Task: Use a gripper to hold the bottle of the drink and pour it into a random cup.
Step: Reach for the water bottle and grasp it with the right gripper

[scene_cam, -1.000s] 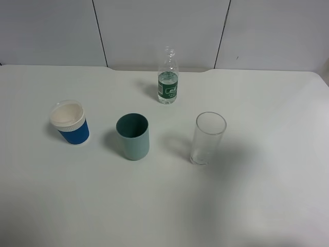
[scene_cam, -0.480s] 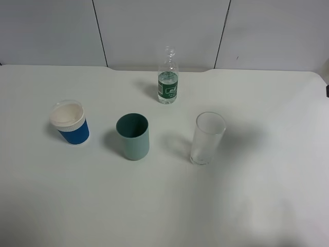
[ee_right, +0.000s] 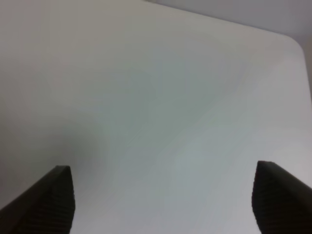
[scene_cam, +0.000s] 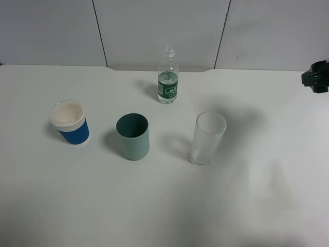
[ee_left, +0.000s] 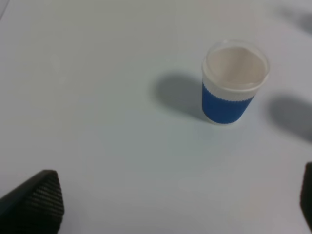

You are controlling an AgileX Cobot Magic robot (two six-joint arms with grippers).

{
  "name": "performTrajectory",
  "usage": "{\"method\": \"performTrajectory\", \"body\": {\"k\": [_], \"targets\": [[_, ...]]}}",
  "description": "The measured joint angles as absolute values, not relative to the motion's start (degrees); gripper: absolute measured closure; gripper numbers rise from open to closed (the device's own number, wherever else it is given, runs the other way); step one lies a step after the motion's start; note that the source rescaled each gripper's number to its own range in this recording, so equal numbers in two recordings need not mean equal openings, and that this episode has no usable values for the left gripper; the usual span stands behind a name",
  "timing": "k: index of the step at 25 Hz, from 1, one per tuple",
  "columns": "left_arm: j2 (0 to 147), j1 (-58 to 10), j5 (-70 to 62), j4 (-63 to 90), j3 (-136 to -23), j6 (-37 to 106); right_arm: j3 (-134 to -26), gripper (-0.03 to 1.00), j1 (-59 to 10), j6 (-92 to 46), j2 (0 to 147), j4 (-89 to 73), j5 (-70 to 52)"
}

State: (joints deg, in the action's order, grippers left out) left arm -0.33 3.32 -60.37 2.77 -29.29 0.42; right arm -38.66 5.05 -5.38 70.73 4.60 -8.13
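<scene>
The bottle of the drink (scene_cam: pixel 168 78), clear with a green label and no cap, stands upright at the back of the white table (scene_cam: pixel 267 170). The tall clear cup (scene_cam: pixel 207 138) stands in front of it, to the right. My right gripper (scene_cam: pixel 314 77) shows only as a black tip at the right edge, far from the bottle. In the right wrist view its fingers (ee_right: pixel 46 202) are spread wide over bare table, holding nothing. My left gripper (ee_left: pixel 178 204) is out of the high view. Its fingertips (ee_left: pixel 36 200) are wide apart, with nothing between them.
A teal opaque cup (scene_cam: pixel 132 136) stands left of the clear cup. A blue cup with a white rim (scene_cam: pixel 70 122) stands further left and also shows in the left wrist view (ee_left: pixel 233 83). Grey wall panels (scene_cam: pixel 159 31) rise behind the table.
My right gripper has come into the high view at the right edge; one second ago it was not visible. Its shadow on the table has shifted toward the back right. The bottle and cups have not moved.
</scene>
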Motion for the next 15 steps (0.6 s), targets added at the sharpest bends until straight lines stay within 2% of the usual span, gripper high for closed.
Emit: {"method": "performTrajectory", "body": {"k": [15], "targets": [[-0.3, 3.3, -60.4, 2.8, -29.3, 0.4, -38.7, 0.46, 5.1, -2.9, 94.1, 16.9, 16.8]]}}
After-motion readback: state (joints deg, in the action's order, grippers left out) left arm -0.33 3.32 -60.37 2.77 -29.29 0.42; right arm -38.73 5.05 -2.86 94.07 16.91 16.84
